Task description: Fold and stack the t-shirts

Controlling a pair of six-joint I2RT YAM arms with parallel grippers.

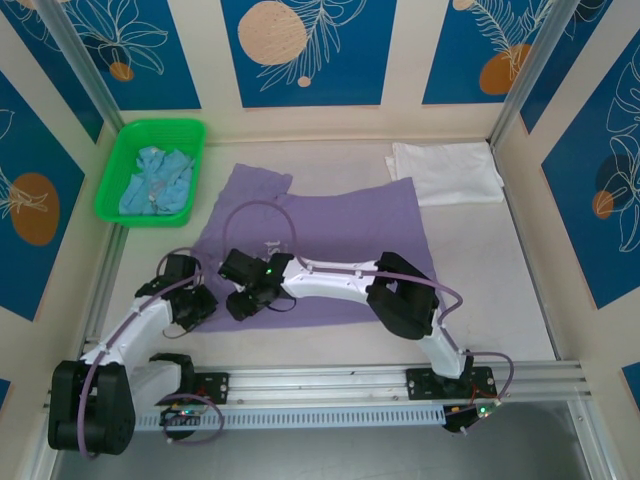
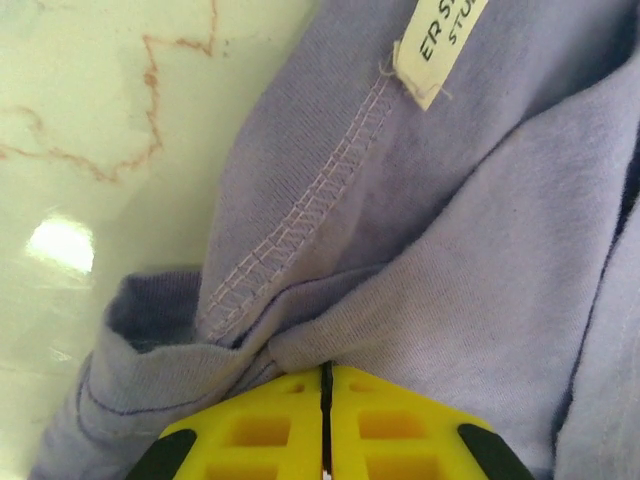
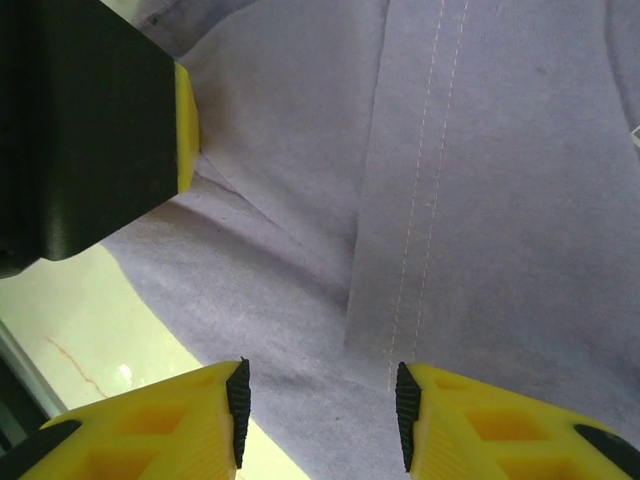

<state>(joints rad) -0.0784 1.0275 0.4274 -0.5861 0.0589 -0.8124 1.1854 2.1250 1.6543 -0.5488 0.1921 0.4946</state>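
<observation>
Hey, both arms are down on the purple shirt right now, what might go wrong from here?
1. The left gripper is shut on a bunched fold of the purple t-shirt, pinching it only at the very tips; that shallow hold may slip when lifted.
2. The right gripper is open over the hem, holding nothing; a one-sided pull would likely drag and crumple the shirt.
3. The two grippers sit close together, so they might bump.

Purple t-shirt [image 1: 330, 225]: near edge partly hidden under right arm [image 1: 330, 282]; chest lettering [image 1: 268, 243] too small to read. White label [image 2: 436, 50] cut by top edge, text partial.
</observation>
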